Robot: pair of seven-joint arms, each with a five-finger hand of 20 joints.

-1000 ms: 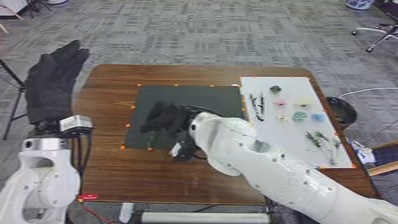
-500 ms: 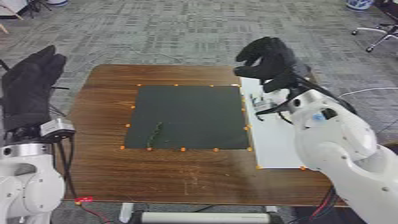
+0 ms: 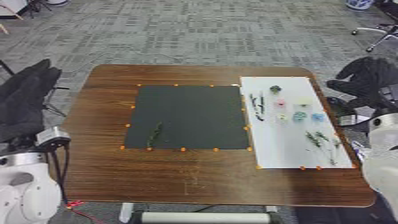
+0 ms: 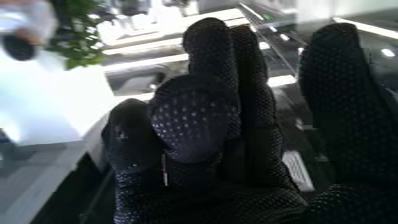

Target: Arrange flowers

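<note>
"What do you see in the head view?"

"A brown table [image 3: 213, 185] with a black mat [image 3: 191, 110] and a white sheet [image 3: 275, 145]. One green sprig [image 3: 155, 134] lies on the mat, near its front left corner."

"And the flowers?"

"They are on the white sheet. There's a pink flower [image 3: 280, 102], a pale yellow one [image 3: 304, 102] and a blue one [image 3: 317, 117]. More green sprigs [image 3: 316, 140] lie closer to the front, and thin black stems [image 3: 258, 107] lie near the mat."

"Where is the right hand [image 3: 362, 80]?"

"Out past the right side of the table, apart from the flowers. It's open and empty."

"What does the right wrist view show?"

"The right hand [image 4: 213, 200] up close — I can see little bumps on the glove. Some fingers point up and some bend a bit, with a wide gap at one side. Behind it are green leaves [image 4: 78, 37] and bright, shiny strips."

"How about the left hand [image 3: 27, 95]?"

"In the head view it's off the left side of the table — open and empty, with long, straight fingers."
</note>
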